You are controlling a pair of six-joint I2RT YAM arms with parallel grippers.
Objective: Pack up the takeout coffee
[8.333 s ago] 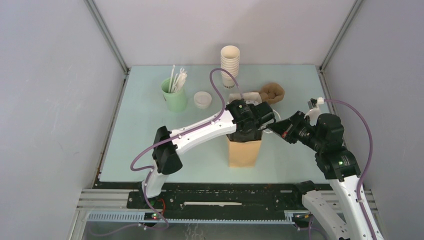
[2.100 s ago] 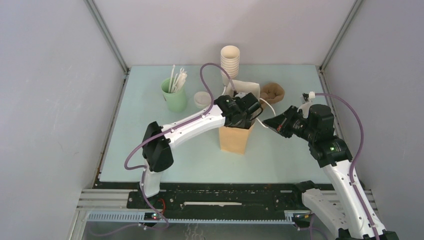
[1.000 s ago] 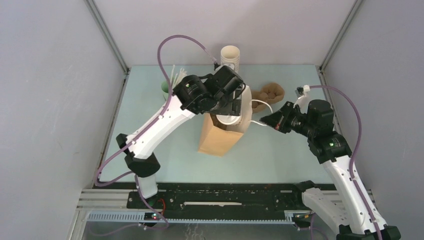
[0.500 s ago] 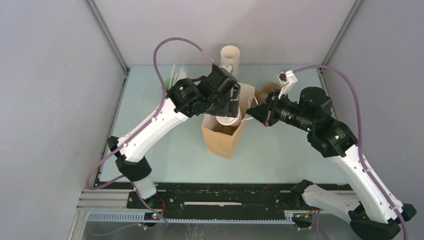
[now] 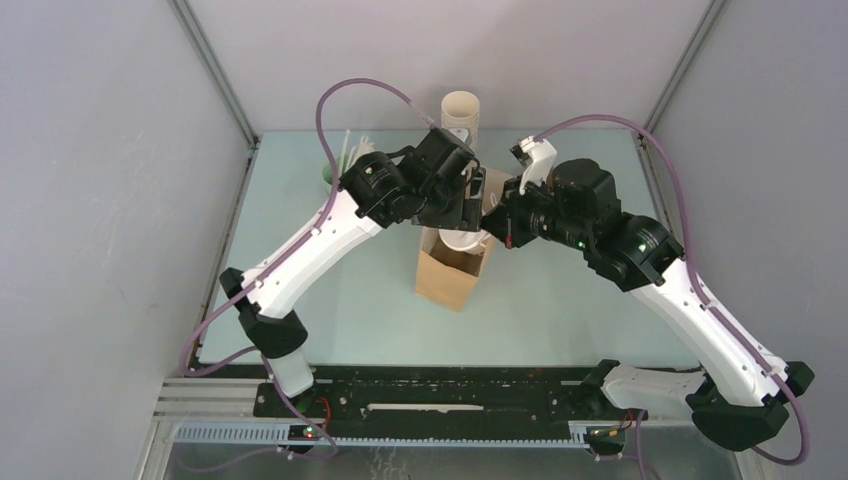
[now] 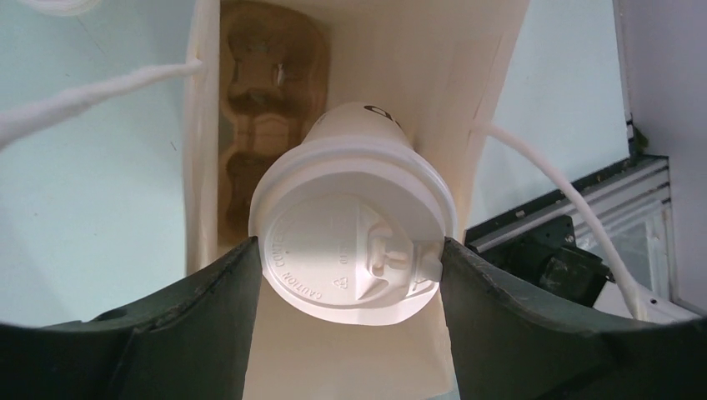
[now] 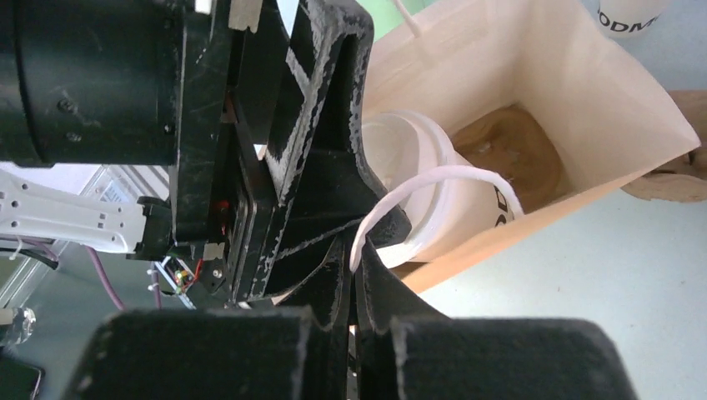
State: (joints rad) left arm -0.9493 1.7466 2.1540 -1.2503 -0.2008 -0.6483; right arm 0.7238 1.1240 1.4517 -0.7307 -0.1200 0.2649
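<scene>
1. Takeout coffee [image 6: 354, 250] is hanging lid up in the open top of the paper bag [image 6: 488, 75], partly down inside it (I cannot tell if its bottom is touching anything).
2. The left gripper [image 6: 350, 271] is hugging the cup, with one finger on each side just under the lid. That way the cup is not tipping and nothing is spilling.
3. A brown cup tray [image 6: 258, 100] is lying at the bottom of the bag. I think the cup is meant to sit in one of its holes.
4. The right gripper [image 7: 354, 267] is pinching tight on the bag's white string handle [image 7: 417, 183]. It is probably pulling that side so the bag's mouth is gaping wide and the bag is not falling over.
5. The bag is standing on the pale green table [image 5: 300, 260], between the two arms.
</scene>
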